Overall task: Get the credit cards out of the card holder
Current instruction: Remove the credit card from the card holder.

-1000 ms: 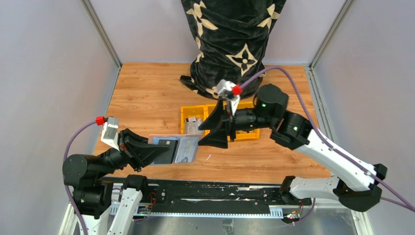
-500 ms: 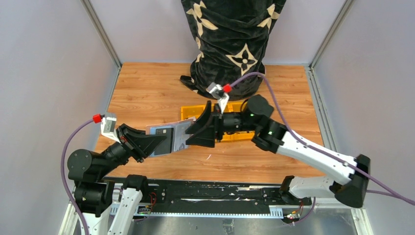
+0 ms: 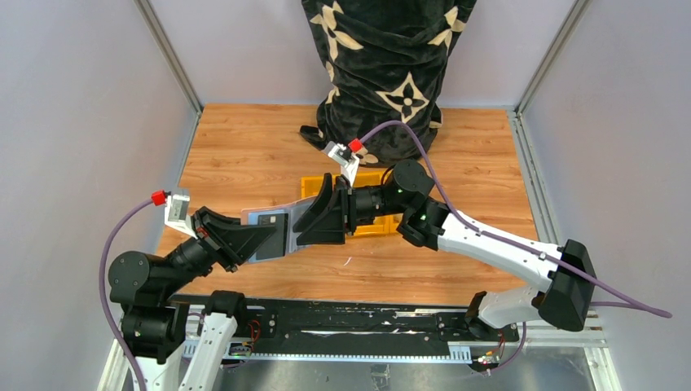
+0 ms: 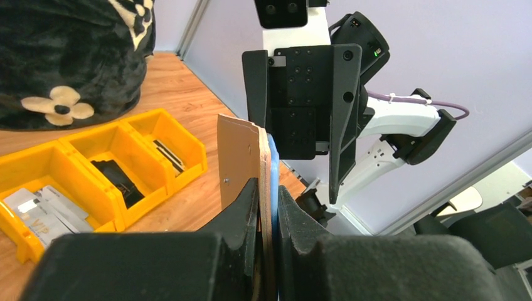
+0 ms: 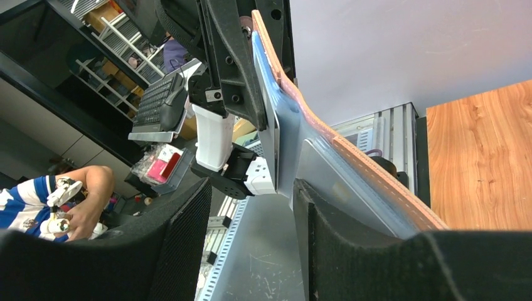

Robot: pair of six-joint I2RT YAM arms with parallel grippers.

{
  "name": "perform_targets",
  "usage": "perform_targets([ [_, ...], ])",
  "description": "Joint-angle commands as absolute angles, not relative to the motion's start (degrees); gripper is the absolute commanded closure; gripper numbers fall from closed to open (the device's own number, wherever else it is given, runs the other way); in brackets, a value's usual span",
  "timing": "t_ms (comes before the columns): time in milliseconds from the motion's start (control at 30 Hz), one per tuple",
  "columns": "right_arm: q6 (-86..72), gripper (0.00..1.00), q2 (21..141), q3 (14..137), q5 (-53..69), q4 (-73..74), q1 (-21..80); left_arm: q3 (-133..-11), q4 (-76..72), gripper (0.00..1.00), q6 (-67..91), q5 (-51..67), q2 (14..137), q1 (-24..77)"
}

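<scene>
My left gripper [image 4: 268, 188] is shut on the taupe-brown card holder [image 4: 238, 153] and holds it on edge above the table. A blue-grey credit card [image 4: 271, 163] lies against the holder's right face, pinched with it. In the top view the holder [image 3: 262, 218] points right, and my right gripper [image 3: 303, 221] meets its free end. In the right wrist view the right gripper [image 5: 251, 207] is open. The silvery card [image 5: 326, 169] and the holder's stitched edge [image 5: 364, 164] run past the outside of one finger [image 5: 351, 251], and nothing sits between the jaws.
A yellow three-compartment tray [image 4: 75, 147] stands on the wooden table and holds loose grey cards [image 4: 37, 204], a black item [image 4: 116, 179] and more cards. My right arm covers most of the tray [image 3: 314, 183] from above. A black patterned fabric bundle [image 3: 383, 65] stands at the back.
My right arm has swung left from the tray until its fingers reach the holder's free end, and its jaws have narrowed a little. My left gripper moved the holder slightly and kept its grip.
</scene>
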State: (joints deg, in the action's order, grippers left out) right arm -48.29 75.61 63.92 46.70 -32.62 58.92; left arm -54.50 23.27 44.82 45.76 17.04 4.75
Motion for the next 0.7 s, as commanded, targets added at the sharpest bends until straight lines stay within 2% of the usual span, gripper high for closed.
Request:
perform_targets([
  [0,-49.6,0.46,76.2,65.4,48.5,-35.8,59.8,-56.9,20.6,1.00,47.6,45.7,17.3,5.0],
  [133,-50.8,0.47,77.7,66.4,48.9,-37.5,60.3,-57.3,20.2,1.00,48.3,45.5,17.5,5.0],
  [467,-57.5,0.57,82.0,68.3,51.0,-47.5,61.7,-57.0,20.2,1.00,47.6,45.2,17.5,5.0],
  [667,-60.3,0.73,83.1,68.0,50.9,-51.5,61.8,-56.8,19.8,1.00,47.8,45.0,17.4,5.0],
])
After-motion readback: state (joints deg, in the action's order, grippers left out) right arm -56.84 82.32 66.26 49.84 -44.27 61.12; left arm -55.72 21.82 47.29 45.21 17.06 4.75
